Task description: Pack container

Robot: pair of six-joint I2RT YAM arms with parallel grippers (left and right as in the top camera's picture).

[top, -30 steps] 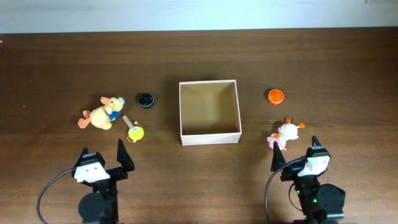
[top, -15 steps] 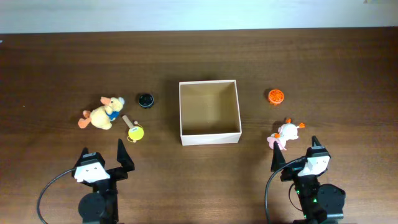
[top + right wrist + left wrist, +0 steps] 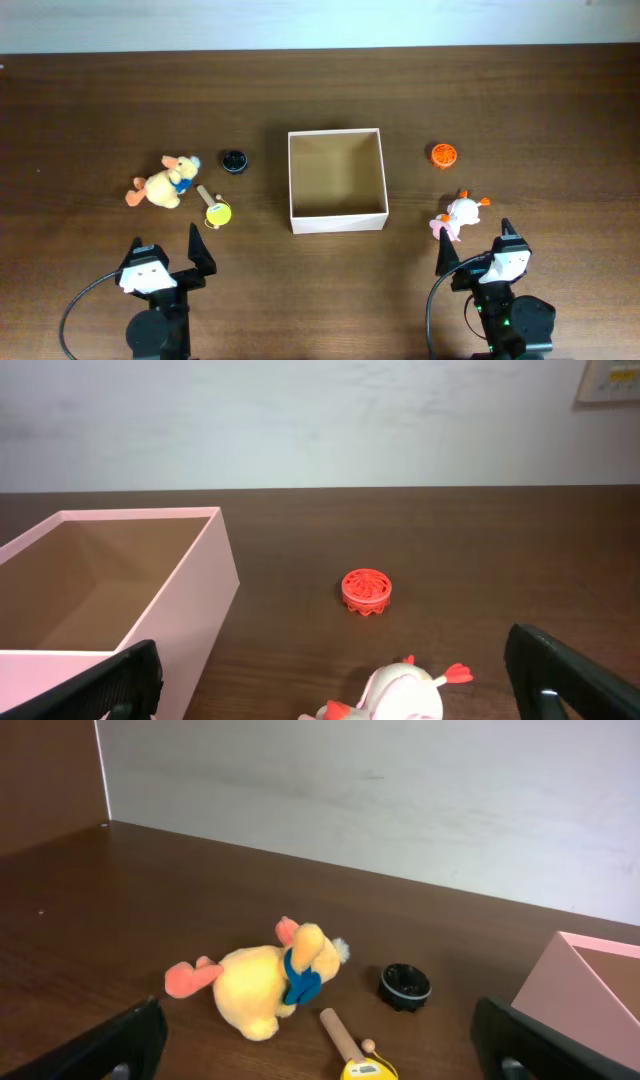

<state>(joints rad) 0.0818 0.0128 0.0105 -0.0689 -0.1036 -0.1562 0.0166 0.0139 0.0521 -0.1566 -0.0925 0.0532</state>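
Overhead: I'm holding both arms at the near edge of the dark wood surface. Left tool is sitting with its fingers spread wide and gripping nothing. Right tool is doing the same: fingers wide apart, nothing between them.

Just ahead of the right tool, a small white plush toy with orange-pink bits is lying on the surface, close to the tool but not touching it. Right wrist view is cutting it off at the bottom edge.

Ahead of the left tool, a small yellow toy with a wooden handle is lying flat. A yellow plush duck with a blue scarf is lying on its side just left of it.

The container is sitting square in the middle of the surface between the two toy groups, touching none of them. Its open top is facing up, with white walls and the tan inside showing.

Further out, a black round cap is resting between the duck and the container's far left corner. An orange-red disc is lying right of the container, beyond the white plush.
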